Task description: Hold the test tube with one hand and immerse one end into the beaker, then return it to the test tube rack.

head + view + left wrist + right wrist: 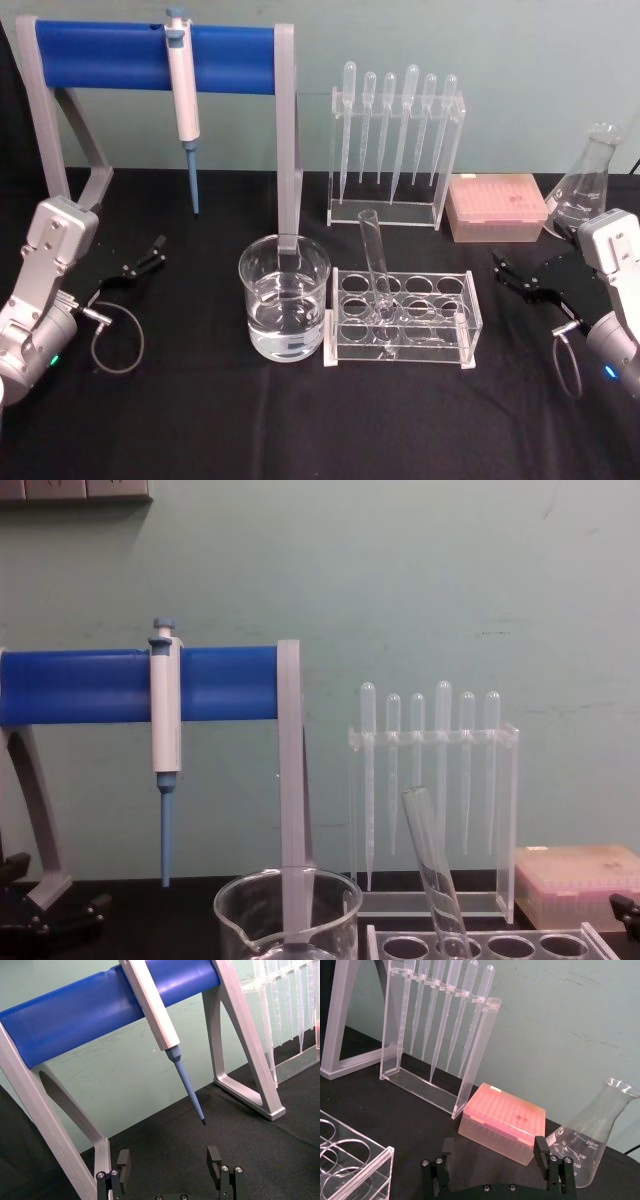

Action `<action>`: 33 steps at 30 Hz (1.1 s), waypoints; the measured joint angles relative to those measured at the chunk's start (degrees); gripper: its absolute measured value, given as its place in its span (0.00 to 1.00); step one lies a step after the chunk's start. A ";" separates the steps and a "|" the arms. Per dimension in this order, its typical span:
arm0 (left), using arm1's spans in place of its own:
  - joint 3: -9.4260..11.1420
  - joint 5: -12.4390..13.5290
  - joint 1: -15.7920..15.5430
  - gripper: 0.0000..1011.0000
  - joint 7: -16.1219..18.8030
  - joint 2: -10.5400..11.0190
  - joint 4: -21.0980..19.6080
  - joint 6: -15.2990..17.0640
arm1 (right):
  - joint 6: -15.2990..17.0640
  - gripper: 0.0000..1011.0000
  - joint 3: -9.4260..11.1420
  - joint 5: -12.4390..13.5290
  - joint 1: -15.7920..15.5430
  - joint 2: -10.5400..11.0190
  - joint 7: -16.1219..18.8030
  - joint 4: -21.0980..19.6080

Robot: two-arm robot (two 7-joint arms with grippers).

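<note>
Clear glass test tube [374, 262] leans tilted in its rack [403, 318].

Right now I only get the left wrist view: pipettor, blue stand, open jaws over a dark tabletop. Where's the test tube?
Observer: The test tube stands in the rack at table centre, leaning, open end up.
Operator: Where would it get dipped?
Observer: The beaker sits close beside the rack on its left, partly filled with clear liquid.
Operator: Right arm status?
Observer: The right gripper is low, to the right of the rack, jaws open and holding nothing.
</note>
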 joint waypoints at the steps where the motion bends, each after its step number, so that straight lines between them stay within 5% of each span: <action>1: 0.00 0.00 0.00 0.99 0.00 0.00 0.00 0.00 | 0.00 0.99 0.00 0.00 0.00 0.00 0.00 0.00; 29: 0.00 0.00 0.00 0.99 0.00 0.00 0.00 0.00 | 0.00 0.99 0.00 0.00 0.00 0.00 0.00 0.00; 33: 0.01 0.00 0.00 0.99 0.00 0.00 0.00 0.00 | -0.09 0.99 1.43 -0.62 -2.31 1.14 -1.09 -2.96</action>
